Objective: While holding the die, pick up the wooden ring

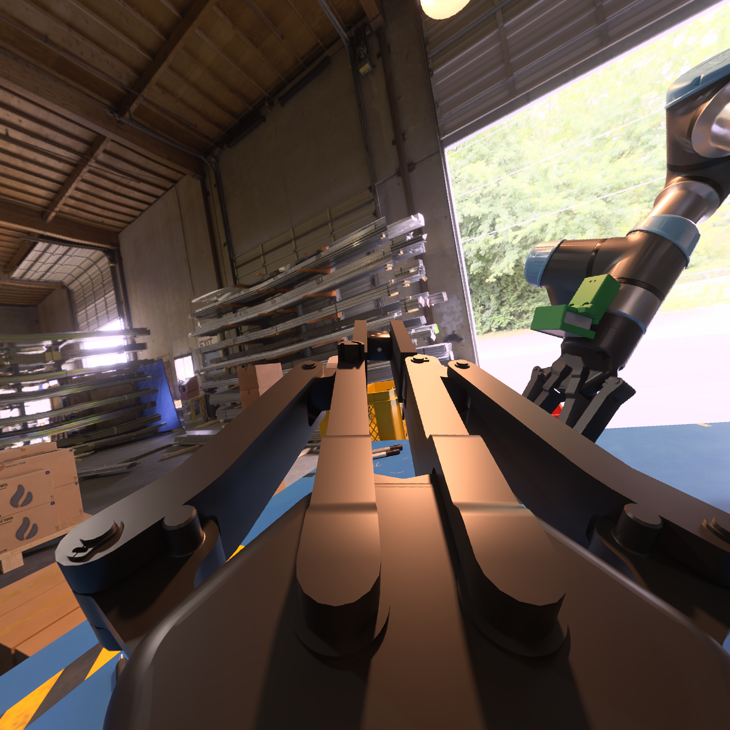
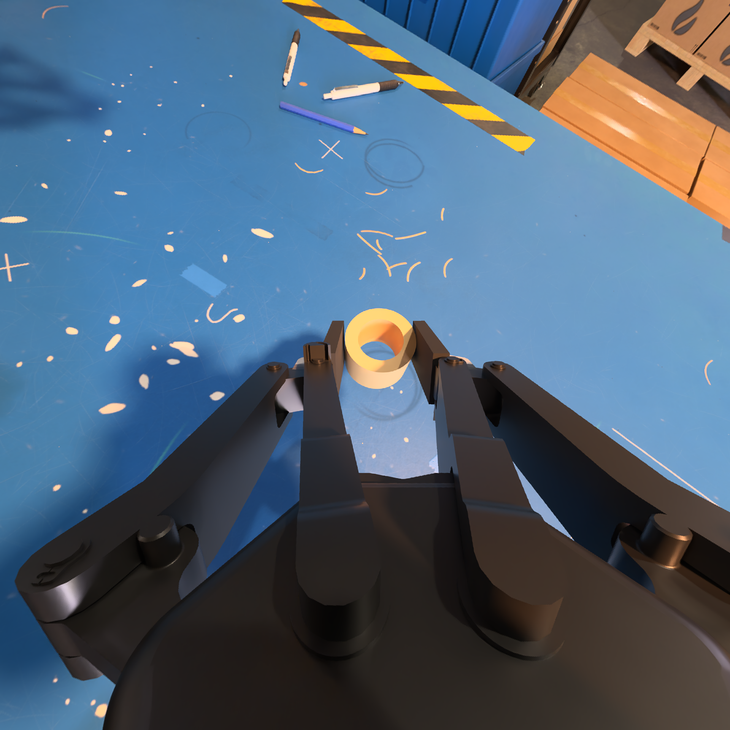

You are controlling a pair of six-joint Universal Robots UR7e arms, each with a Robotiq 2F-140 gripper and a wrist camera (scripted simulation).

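Note:
In the left wrist view, my left gripper (image 1: 378, 335) is shut on a small dark die (image 1: 379, 349) and holds it high, facing out over the blue table (image 1: 671, 454). In the right wrist view, my right gripper (image 2: 379, 343) points down at the table (image 2: 553, 276). Its two pads touch opposite sides of the pale wooden ring (image 2: 379, 371), which stands with its hole facing up. I cannot tell whether the ring is off the table. The right arm and gripper (image 1: 576, 399) also show at the right of the left wrist view.
Two markers (image 2: 290, 59) (image 2: 361, 90) and a blue pencil (image 2: 322, 118) lie farther out on the table. Yellow-black tape (image 2: 411, 75) marks the table's edge, with wooden boxes (image 2: 632, 126) beyond. A yellow crate (image 1: 385, 411) stands past the table.

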